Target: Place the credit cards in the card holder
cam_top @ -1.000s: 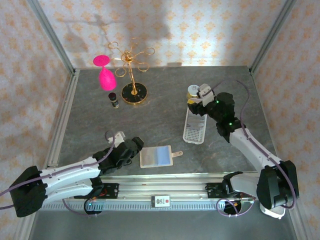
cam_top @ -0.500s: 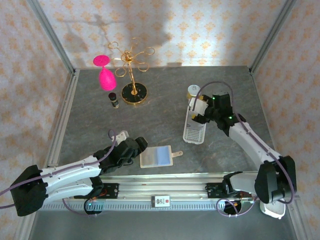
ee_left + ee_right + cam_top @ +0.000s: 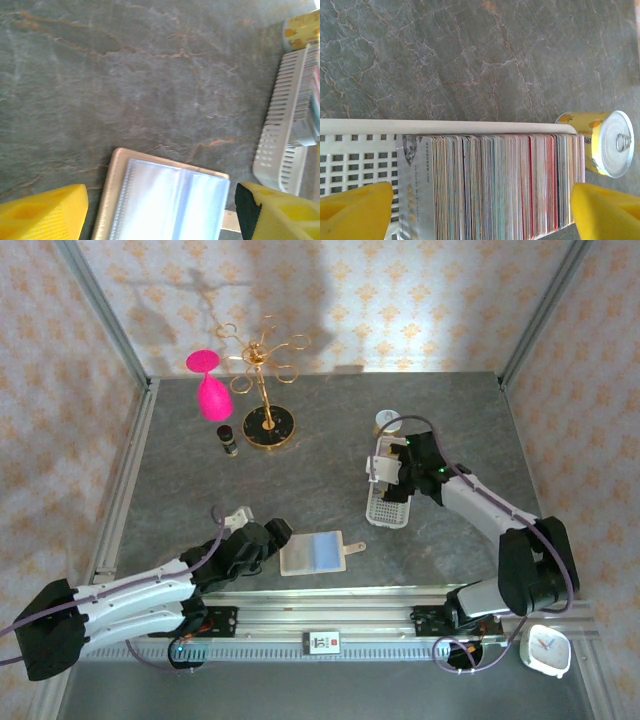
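Left gripper [image 3: 161,200]: fingers apart, low over the table [image 3: 330,470], just left of the holder [image 3: 312,553]. The holder lies open and flat near the table's near edge, tab pointing right.

Right gripper [image 3: 482,200]: fingers apart, above the cards [image 3: 495,185]. The cards stand packed on edge in the far end of the tray [image 3: 388,510], right of centre. A can [image 3: 600,142] stands just beyond the tray. The gold stand [image 3: 265,425], pink glass [image 3: 208,390] and bottle [image 3: 229,440] sit far left, well apart.

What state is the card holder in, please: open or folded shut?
Open: the card holder lies spread flat, clear pockets facing up.
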Controlling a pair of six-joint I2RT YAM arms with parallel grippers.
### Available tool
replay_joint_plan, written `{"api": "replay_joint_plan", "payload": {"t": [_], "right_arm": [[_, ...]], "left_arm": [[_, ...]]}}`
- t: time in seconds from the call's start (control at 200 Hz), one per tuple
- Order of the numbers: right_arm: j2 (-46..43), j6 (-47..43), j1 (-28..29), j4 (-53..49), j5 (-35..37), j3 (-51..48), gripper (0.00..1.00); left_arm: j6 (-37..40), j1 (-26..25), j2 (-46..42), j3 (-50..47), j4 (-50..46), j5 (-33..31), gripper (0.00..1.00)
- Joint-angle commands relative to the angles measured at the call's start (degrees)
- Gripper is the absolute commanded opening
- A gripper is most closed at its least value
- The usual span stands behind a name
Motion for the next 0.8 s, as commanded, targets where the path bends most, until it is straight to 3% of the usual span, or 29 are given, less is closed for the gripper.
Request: {"api": "replay_joint_plan", "payload": {"t": [0.0,0.415,0.796], "right_arm": [[2.17,-1.94,0.88,2.85,2.87,-0.36,0.91],[7.82,-3.55,2.27,9.61,10.97,-1.98,0.89],[6.88,-4.49,2.74,9.29,12.6,-2.49,0.8]], "left_arm": [[-1.01,0.42,-0.71,-1.56,2.25,0.05,0.79],[-0.84,2.64,-2.63,-5.19,5.32,2.35,0.78],[-1.54,2.97,-4.83,-7.2,6.05,2.94,0.77]]}}
